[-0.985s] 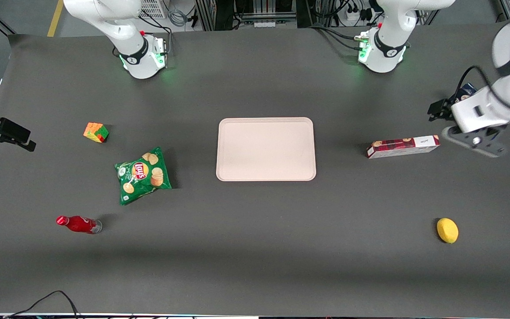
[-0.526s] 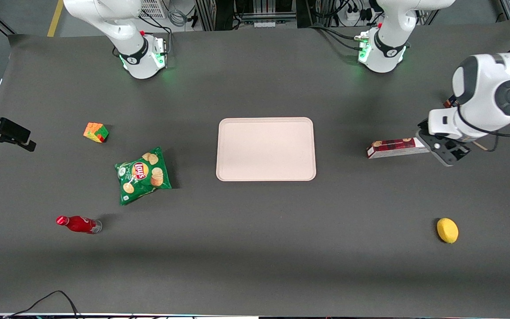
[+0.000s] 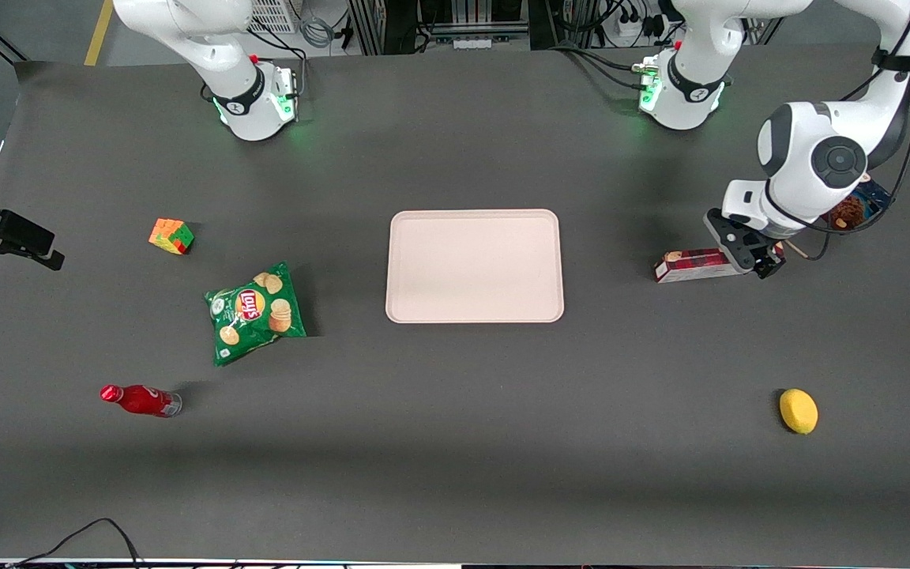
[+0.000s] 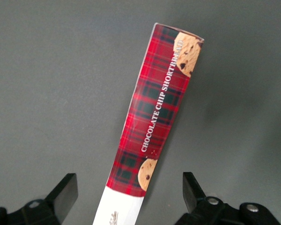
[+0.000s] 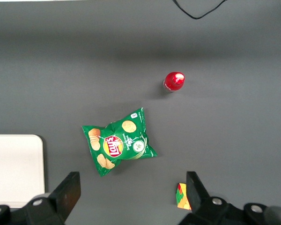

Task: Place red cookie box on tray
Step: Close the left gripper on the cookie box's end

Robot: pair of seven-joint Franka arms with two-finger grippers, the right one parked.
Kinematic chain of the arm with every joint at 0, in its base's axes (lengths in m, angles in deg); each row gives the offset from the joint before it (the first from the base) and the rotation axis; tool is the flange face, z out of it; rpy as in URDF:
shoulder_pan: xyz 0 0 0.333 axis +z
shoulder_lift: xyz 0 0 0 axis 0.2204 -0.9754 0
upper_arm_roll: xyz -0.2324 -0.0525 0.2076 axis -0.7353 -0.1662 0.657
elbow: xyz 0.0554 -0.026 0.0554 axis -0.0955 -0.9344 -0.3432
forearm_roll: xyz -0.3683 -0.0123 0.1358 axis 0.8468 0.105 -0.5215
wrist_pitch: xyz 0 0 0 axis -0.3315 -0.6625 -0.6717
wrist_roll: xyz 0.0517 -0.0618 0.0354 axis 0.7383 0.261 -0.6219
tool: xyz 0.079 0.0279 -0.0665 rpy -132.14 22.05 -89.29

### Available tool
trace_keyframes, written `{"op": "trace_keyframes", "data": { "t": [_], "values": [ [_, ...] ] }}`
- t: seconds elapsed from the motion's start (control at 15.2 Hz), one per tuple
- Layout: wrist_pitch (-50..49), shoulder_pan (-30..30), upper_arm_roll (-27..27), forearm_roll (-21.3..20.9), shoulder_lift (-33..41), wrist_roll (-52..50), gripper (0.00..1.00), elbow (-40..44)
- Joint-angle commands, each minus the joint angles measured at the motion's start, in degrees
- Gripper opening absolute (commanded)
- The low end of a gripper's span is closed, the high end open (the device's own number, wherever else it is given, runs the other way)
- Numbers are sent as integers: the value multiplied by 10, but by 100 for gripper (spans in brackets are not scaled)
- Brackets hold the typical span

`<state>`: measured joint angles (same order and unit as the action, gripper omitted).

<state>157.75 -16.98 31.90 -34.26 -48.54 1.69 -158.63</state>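
The red cookie box (image 3: 696,265) lies flat on the dark table toward the working arm's end, beside the tray (image 3: 475,265). The tray is pale pink-beige and bare. My left gripper (image 3: 749,253) hangs over the box's white end and hides it in the front view. In the left wrist view the plaid box (image 4: 154,122) runs between my two fingers, which stand wide apart on either side of its white end without touching it. The gripper (image 4: 129,194) is open.
A yellow lemon (image 3: 798,411) lies nearer the front camera than the box. A blue-and-brown box (image 3: 858,207) shows partly under my arm. Toward the parked arm's end lie a green chips bag (image 3: 256,311), a colour cube (image 3: 171,235) and a red bottle (image 3: 139,400).
My left gripper has swung in from the table's end and come down over the white end of the red cookie box. The box has not moved.
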Motion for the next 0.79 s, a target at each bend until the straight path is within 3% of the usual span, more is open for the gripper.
{"op": "trace_keyframes", "data": {
  "t": [0.0,0.2,0.39,0.59,0.72],
  "values": [
    [57,-5,3,-6,-16,36,100,-17],
    [85,-12,4,-6,-35,38,100,-19],
    [111,-18,5,-6,-56,38,92,-19],
    [116,-20,13,-6,-63,49,73,-20],
    [115,-21,22,-6,-65,60,54,-20]
  ]
}}
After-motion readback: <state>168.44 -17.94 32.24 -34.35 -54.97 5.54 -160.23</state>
